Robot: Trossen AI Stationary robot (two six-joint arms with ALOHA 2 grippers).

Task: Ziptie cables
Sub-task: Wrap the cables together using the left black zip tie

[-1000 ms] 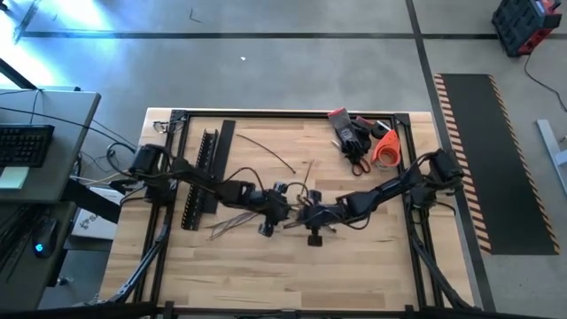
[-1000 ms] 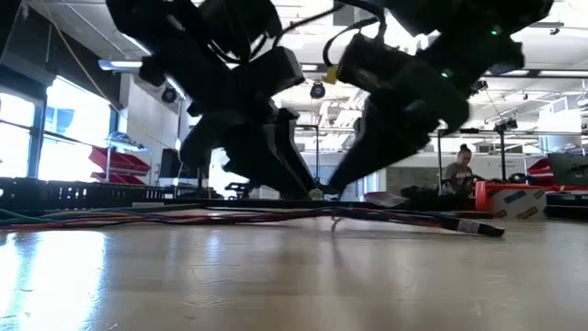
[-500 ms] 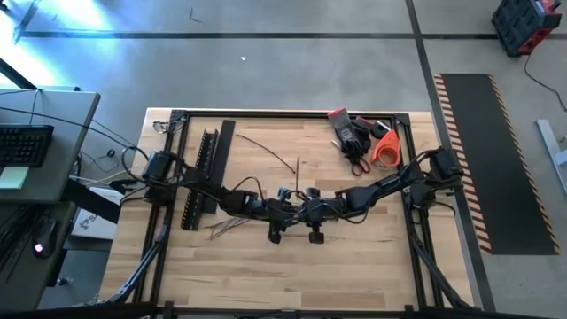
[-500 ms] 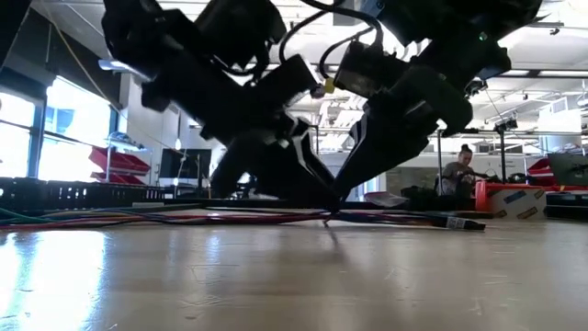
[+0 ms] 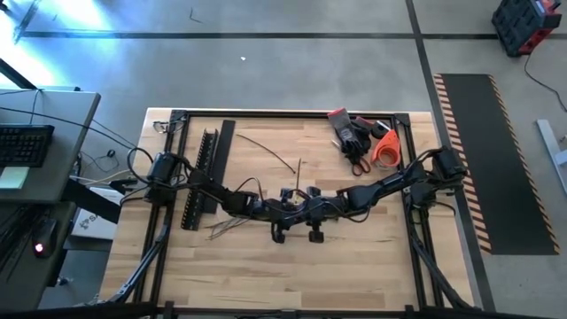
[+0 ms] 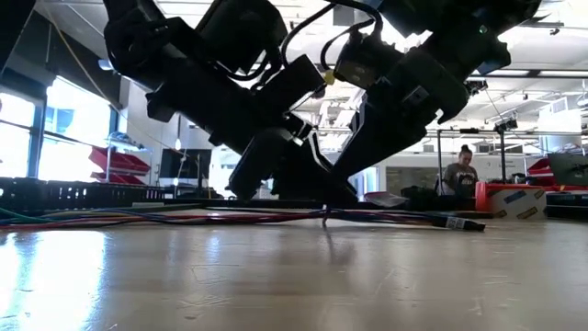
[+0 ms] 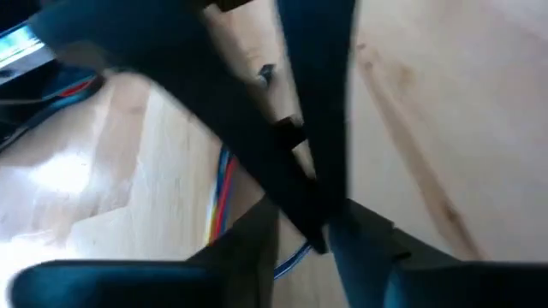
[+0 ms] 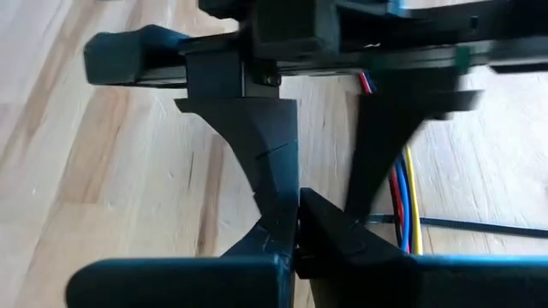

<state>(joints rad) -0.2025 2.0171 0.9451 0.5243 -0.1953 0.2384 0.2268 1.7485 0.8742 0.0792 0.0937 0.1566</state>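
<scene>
Cables (image 6: 230,218) lie on the table beneath both meeting pincers.

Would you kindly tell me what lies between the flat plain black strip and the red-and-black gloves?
In the high view, two thin strands, one dark and curved, lie on otherwise bare wooden tabletop there.
</scene>
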